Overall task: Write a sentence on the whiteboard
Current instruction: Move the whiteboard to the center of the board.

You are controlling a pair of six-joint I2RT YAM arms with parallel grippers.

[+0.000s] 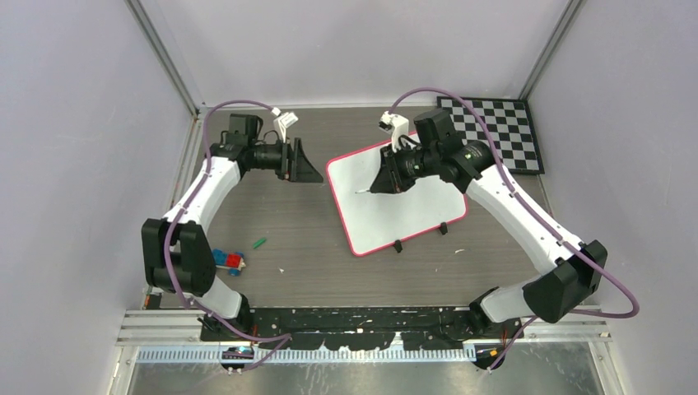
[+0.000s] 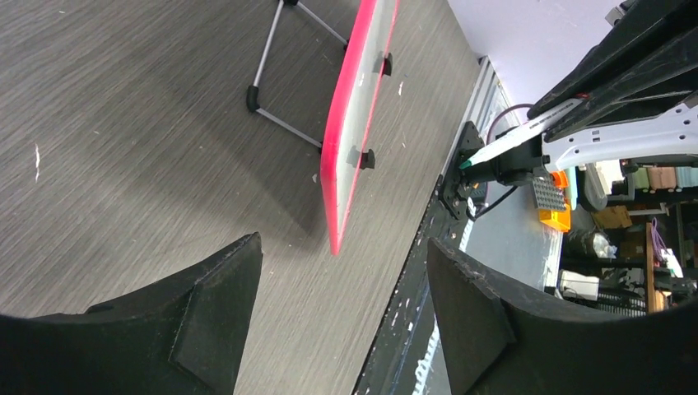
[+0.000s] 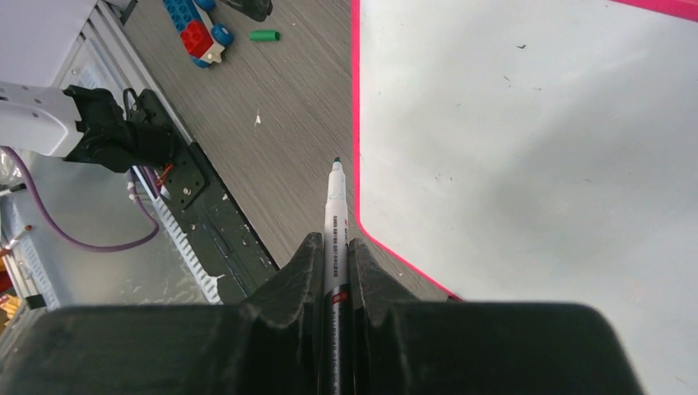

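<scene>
Slim marker [image 3: 335, 222] — glossy whiteboard [image 1: 395, 218] (pink-rimmed)

Whiteboard [image 1: 395, 210]: white face with a few dark specks, pink-red rim, rounded corners. Two black clips [image 1: 398, 245] on the near edge. Lies askew on the surface [image 1: 288, 239].

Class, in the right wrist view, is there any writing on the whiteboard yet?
No: the whiteboard is blank but for a few faint specks, and the marker tip shows just beside its rim.

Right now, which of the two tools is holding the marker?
The right tool, shut on the white, green-tipped marker; the left tool is open and holds nothing.
</scene>
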